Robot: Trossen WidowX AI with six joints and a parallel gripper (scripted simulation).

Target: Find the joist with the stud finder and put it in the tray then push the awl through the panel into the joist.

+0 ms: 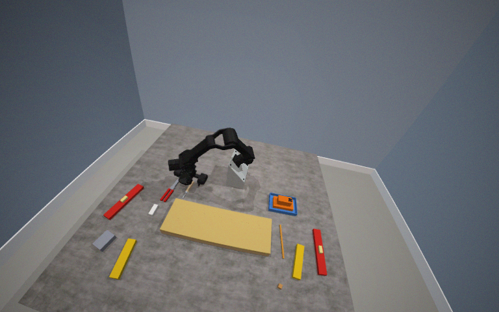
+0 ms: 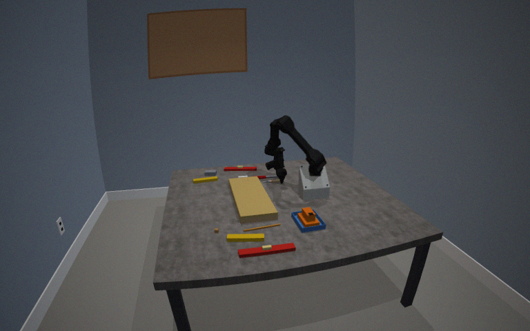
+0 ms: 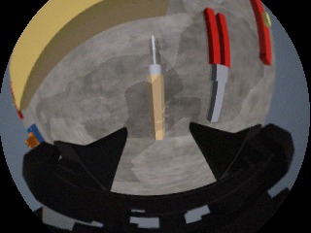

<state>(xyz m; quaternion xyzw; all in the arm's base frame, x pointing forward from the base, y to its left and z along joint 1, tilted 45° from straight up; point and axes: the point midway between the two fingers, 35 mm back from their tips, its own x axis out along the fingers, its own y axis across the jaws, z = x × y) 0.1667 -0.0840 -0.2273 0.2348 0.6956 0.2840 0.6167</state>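
Open gripper hangs above 1 gray table between blue walls.

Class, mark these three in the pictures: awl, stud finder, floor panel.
awl [image 3: 155,104]: wrist view, wooden handle
stud finder [image 1: 283,199] [image 2: 308,216]: top and exterior views, orange body
floor panel [image 1: 217,225] [image 2: 252,196]: top and exterior views, upper face
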